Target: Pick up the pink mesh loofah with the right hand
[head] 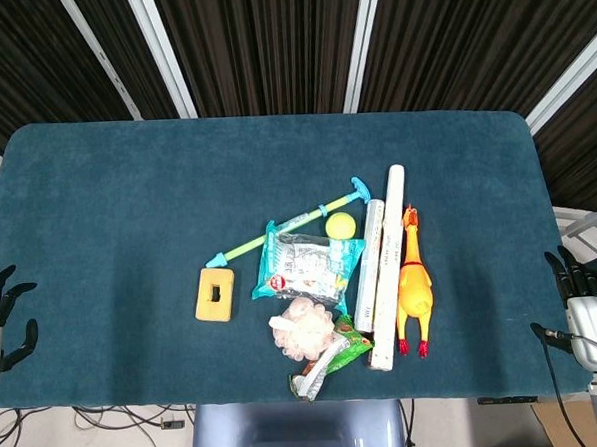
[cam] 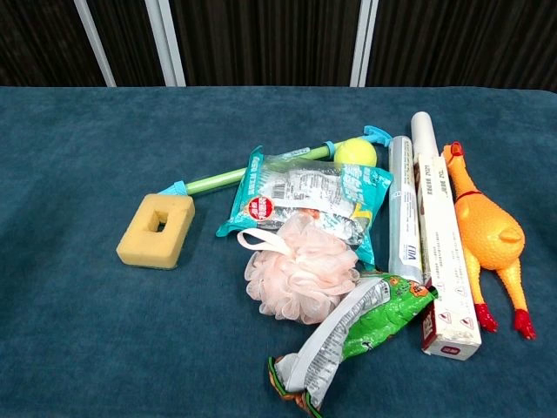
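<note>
The pink mesh loofah point(head: 305, 328) point(cam: 300, 268) lies near the table's front edge, in the middle of a cluster of items, its white loop pointing left. It touches a teal snack bag point(head: 307, 264) point(cam: 309, 198) behind it and a green wrapper point(head: 333, 356) point(cam: 361, 332) at its front right. My right hand point(head: 587, 303) hangs off the table's right edge, far from the loofah, fingers apart and holding nothing. My left hand point(head: 3, 321) is at the left edge, also spread and holding nothing. Neither hand shows in the chest view.
A yellow sponge block point(head: 214, 293) point(cam: 157, 229) lies left of the loofah. A green-and-blue stick point(head: 279, 226), a yellow ball point(head: 341, 224), two long boxed rolls point(head: 386, 262) point(cam: 444, 252) and a rubber chicken point(head: 414, 285) point(cam: 487, 235) lie behind and to the right.
</note>
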Motion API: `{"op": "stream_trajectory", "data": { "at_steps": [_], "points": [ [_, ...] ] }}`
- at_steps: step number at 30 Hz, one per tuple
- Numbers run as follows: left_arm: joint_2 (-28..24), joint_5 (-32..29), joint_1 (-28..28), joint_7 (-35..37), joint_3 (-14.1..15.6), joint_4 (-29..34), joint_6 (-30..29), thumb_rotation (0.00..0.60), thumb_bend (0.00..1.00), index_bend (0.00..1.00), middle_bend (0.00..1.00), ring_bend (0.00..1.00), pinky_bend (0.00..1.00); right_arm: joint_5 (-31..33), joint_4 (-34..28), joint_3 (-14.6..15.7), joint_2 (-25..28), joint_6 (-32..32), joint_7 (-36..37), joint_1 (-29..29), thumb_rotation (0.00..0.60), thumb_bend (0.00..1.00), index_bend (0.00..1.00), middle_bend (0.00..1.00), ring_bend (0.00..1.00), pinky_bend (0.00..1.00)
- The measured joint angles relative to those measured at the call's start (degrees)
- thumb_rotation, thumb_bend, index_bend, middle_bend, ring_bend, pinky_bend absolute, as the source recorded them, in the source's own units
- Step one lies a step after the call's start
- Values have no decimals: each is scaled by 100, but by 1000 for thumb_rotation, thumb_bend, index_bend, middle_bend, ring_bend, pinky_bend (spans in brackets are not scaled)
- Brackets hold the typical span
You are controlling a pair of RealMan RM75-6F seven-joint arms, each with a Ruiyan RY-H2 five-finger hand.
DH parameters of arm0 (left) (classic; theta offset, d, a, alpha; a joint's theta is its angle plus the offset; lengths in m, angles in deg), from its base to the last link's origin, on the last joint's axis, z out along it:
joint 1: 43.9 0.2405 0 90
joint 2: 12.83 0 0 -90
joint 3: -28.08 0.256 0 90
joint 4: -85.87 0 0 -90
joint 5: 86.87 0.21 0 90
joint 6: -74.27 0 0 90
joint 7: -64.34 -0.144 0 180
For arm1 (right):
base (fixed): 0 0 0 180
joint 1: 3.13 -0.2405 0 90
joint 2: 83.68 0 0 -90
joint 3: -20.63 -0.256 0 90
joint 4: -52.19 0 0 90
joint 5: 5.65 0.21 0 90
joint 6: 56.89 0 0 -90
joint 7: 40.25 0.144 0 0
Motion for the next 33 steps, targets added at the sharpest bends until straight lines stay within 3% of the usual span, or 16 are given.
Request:
{"op": "stream_trajectory", "data": {
  "at_steps": [33],
  "points": [
    [93,-182,-24,-193,-48,2,86,600,483,237,50,18,0,-56,-125,128,129,342,518,-64,600,174,47,50,160,191]
  ]
}}
